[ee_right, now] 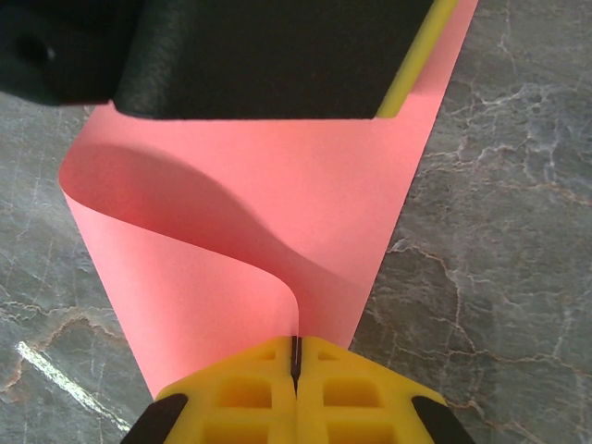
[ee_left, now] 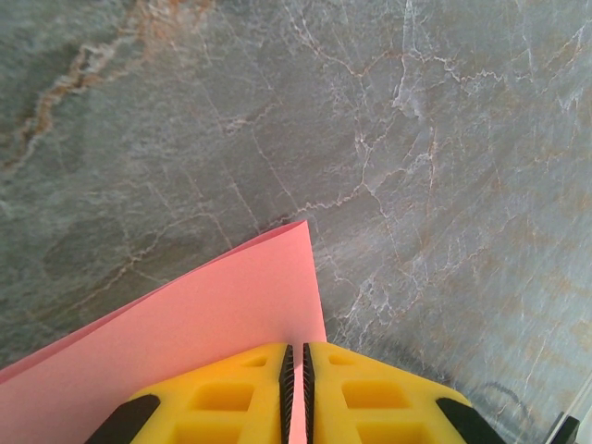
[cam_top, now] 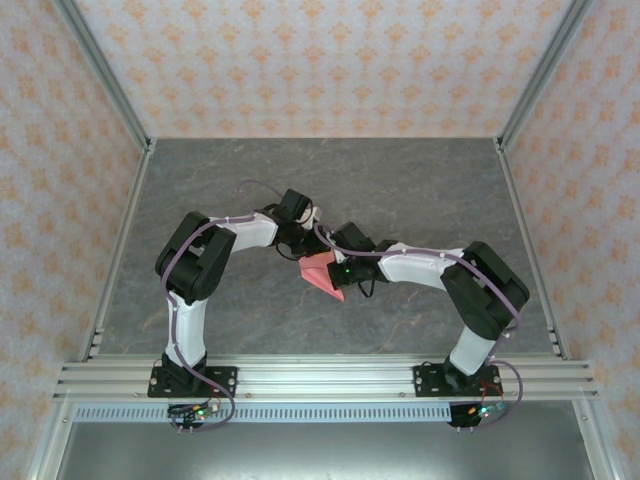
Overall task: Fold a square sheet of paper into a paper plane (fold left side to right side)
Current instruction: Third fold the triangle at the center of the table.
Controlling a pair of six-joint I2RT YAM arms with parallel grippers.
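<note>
Square sheet of paper (ee_right: pixel 277 185) is pinched at its near edge by the closed yellow right gripper (ee_right: pixel 296 356), curled over on itself above the grey marbled table (ee_right: pixel 499 231), far end overlapped by a black body with yellow edge (ee_right: pixel 259 55).

The left gripper (ee_left: pixel 296 363) and right gripper (ee_right: pixel 296 351) crowd the sheet of paper (cam_top: pixel 326 279) at the middle of the table (cam_top: pixel 400 180), perhaps touching each other; its far edge is covered by the left gripper, and its near tip lies open.

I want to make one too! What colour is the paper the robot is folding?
The paper is plain pink-red, clearest in the right wrist view.
</note>
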